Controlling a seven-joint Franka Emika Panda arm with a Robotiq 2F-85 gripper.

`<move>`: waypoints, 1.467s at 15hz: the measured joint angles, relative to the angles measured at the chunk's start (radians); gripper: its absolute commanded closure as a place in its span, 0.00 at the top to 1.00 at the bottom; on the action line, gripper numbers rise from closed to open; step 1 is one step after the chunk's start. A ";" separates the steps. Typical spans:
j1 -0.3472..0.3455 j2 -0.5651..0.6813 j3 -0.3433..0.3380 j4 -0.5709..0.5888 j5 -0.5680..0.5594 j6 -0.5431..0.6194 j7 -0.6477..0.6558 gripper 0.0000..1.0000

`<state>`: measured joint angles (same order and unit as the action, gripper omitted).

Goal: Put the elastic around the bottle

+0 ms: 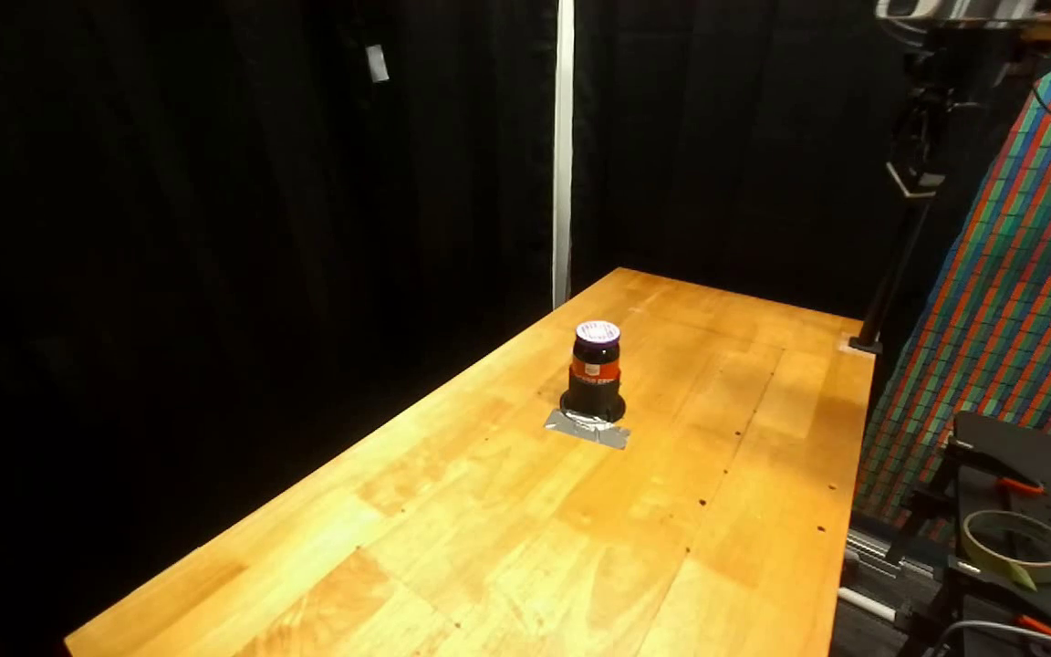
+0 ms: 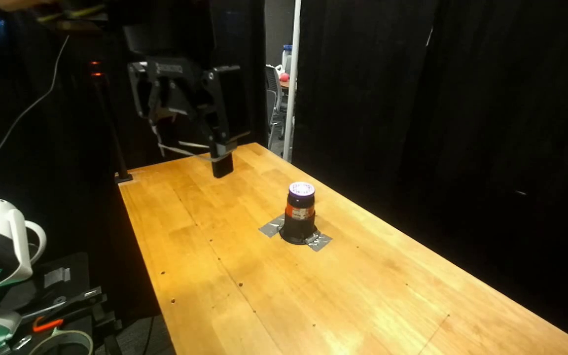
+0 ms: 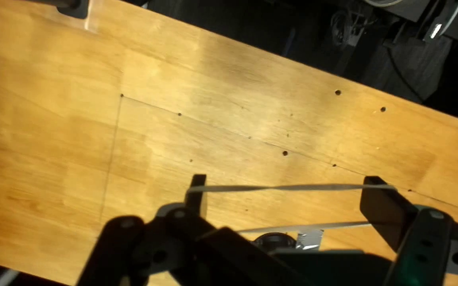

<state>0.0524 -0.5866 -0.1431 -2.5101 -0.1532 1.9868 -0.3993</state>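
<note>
Far along the counter (image 2: 323, 276), my wide-spread fingers (image 3: 386, 210) stretch the elastic (image 3: 316, 187). Likely light, springy; best held from inside.

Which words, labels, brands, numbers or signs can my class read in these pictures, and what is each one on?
None can be read for certain.
Bottle, orange label: pale print, too blurred to read.
Bottle lid: print too small to read.
Gripper, in an exterior view: pale lettering, too blurred.

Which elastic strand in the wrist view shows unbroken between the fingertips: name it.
The upper strand: its whole span shows, while the lower strand is partly hidden behind the gripper.
</note>
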 measured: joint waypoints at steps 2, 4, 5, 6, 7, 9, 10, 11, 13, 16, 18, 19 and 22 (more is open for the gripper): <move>0.047 0.122 0.041 0.084 0.043 -0.027 0.001 1.00; 0.071 0.246 0.078 0.171 0.069 -0.032 0.024 1.00; 0.074 0.308 0.100 0.216 0.070 -0.030 0.052 1.00; 0.074 0.371 0.122 0.263 0.070 -0.024 0.086 1.00; 0.074 0.433 0.142 0.310 0.070 -0.011 0.125 1.00; 0.074 0.556 0.175 0.409 0.070 0.007 0.202 1.00; 0.074 0.616 0.187 0.460 0.070 0.017 0.241 1.00; 0.074 0.675 0.197 0.512 0.070 0.024 0.274 1.00; 0.074 0.793 0.209 0.621 0.085 0.029 0.324 1.00; 0.074 0.960 0.213 0.780 0.133 0.051 0.351 1.00; 0.073 1.064 0.214 0.885 0.143 0.068 0.367 1.00; 0.073 1.115 0.212 0.938 0.143 0.077 0.379 1.00; 0.071 1.243 0.201 1.078 0.143 0.079 0.404 1.00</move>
<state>0.1235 0.6569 0.0577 -1.4325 -0.0101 2.0655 0.0044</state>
